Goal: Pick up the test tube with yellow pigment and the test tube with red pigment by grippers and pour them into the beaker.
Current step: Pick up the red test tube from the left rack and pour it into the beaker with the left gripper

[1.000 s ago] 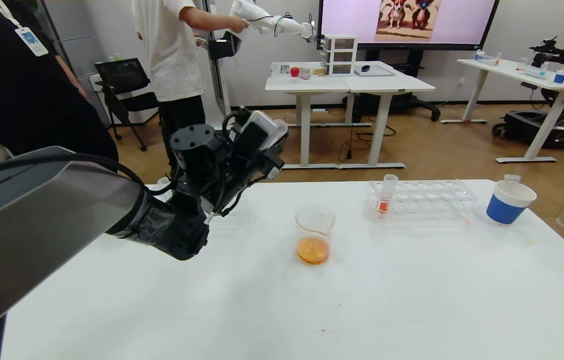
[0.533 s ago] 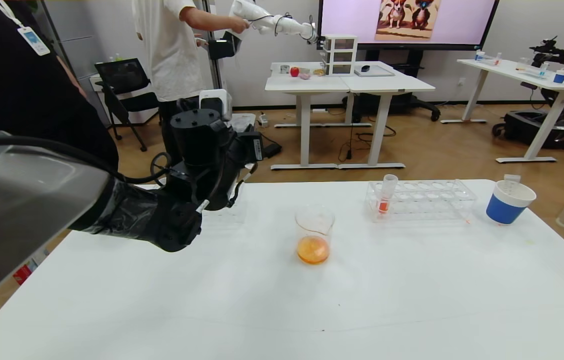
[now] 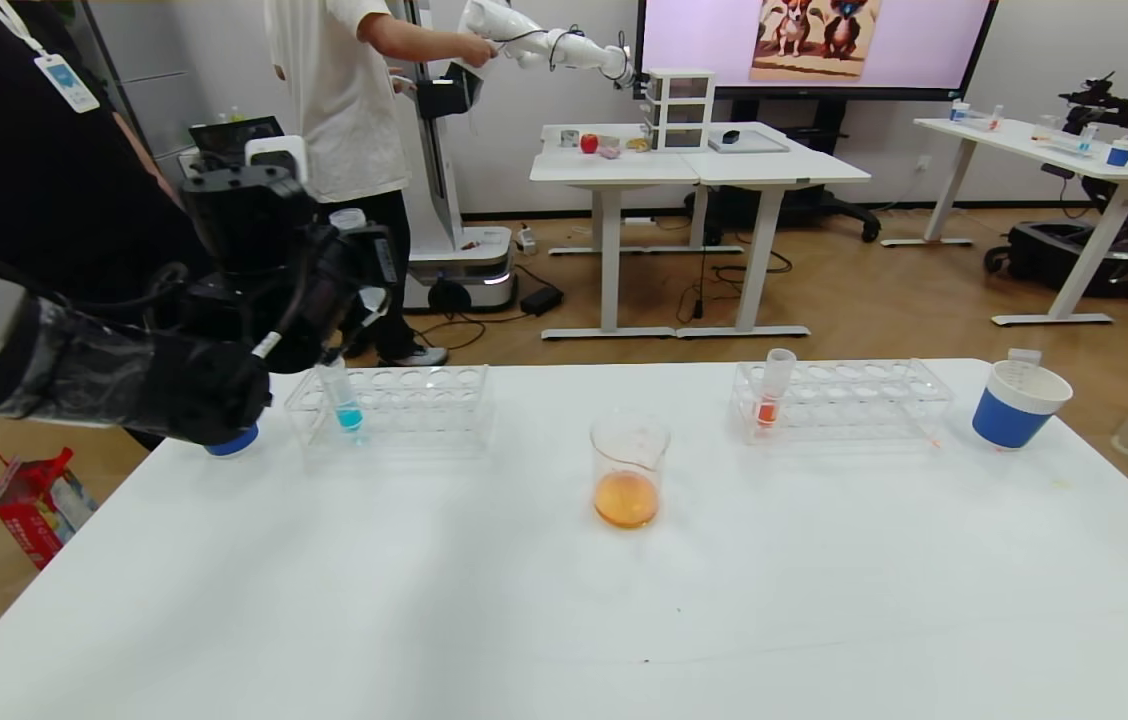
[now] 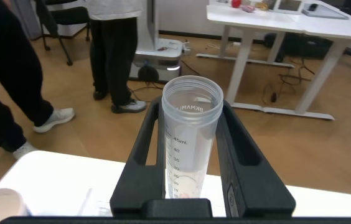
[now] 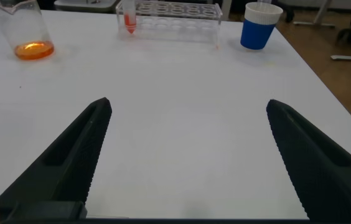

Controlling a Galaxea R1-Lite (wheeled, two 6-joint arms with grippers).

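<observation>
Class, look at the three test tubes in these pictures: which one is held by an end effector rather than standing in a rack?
The near-empty clear tube clamped in the left end effector. The cyan tube and the red tube stand in racks.

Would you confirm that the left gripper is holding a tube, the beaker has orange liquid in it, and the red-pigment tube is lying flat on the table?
Not quite: the red-pigment tube stands upright in the right-hand rack, as the head view shows. The rest holds: the left gripper is clamped on a clear tube, seen in the left wrist view, and the beaker holds orange liquid.

left arm (image 3: 104, 375): black, glossy wrap, cables | claw (image 4: 194, 180): black fingers
</observation>
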